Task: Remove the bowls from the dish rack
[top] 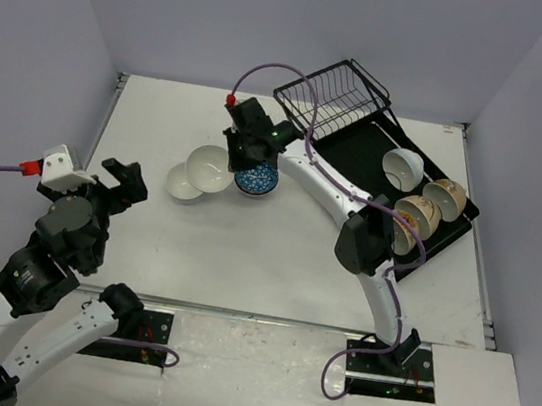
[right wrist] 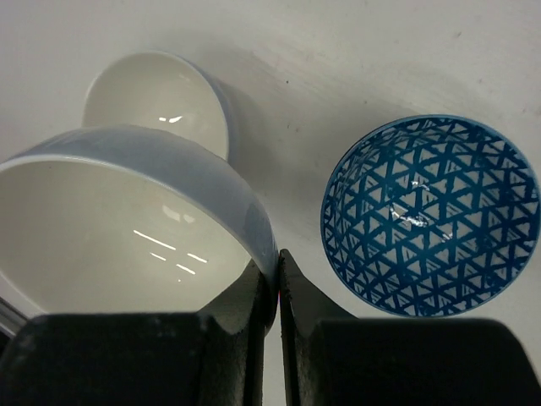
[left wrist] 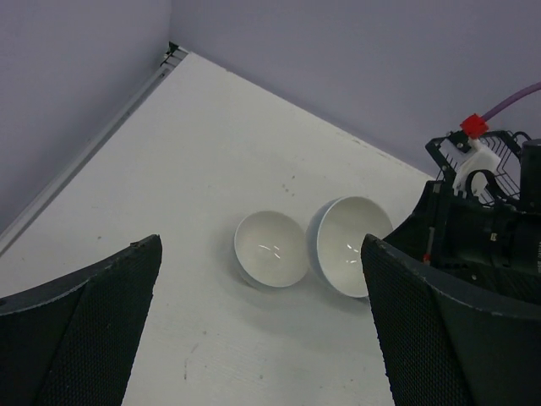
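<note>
Setting a bowl down with the unloaded ones

Nearest me, my left gripper [top: 124, 182] hangs spread wide, idle. Mid-table, my right gripper [right wrist: 277, 279] pinches the rim of a pale round ceramic bowl [right wrist: 127, 228], just beside a plain white bowl [right wrist: 156, 97] and a blue-patterned bowl [right wrist: 431, 211], to group them, I'd judge. Beyond, several bowls wait in the black rectangular dish rack [top: 359, 150].
</note>
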`<state>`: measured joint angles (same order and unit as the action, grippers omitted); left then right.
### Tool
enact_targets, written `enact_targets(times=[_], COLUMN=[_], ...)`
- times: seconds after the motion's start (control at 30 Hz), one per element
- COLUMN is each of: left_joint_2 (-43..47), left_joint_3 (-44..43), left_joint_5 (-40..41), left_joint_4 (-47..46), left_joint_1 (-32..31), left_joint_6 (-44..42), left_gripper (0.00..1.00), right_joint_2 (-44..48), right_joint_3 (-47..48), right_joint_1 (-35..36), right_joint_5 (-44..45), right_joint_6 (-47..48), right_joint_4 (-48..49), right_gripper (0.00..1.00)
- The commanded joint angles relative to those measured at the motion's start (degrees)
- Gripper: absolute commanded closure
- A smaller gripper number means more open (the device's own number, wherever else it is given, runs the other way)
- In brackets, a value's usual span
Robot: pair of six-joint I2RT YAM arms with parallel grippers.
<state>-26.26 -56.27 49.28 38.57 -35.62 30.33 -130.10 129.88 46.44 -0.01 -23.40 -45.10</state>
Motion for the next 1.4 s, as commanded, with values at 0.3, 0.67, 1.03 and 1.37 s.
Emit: enact_targets(times=[0.3, 0.67, 1.03, 1.37], left_joint_2=[-4.33, -4.15, -4.24, -4.24], left_joint_3=[4.15, 4.85, 5.03, 5.21], left_joint_5=[-8.22, -11.13, -12.27, -12.54], left_joint_4=[-6.04, -7.1, -7.37, -7.37], left_joint_1=[7.39, 8.81, 8.81, 8.81], left_joint_6=[-3.87, -4.57, -5.1, -5.28], left_gripper=[0.0, 0.0, 0.0, 0.0], right_joint_2=[-4.54, -9.11, -10.35, -11.23], right_joint_3=[8.89, 10.74, 9.6, 9.69], right_joint_1=[2.96, 4.36, 5.95, 6.04], right_joint_5=[-2.01, 1.59, 3.09, 3.44], right_joint_6=[-0.33, 2.13, 4.06, 4.85], right_joint_4=[1.86, 8.88, 12.05, 11.7], right_gripper=[1.0, 1.0, 0.94, 0.82])
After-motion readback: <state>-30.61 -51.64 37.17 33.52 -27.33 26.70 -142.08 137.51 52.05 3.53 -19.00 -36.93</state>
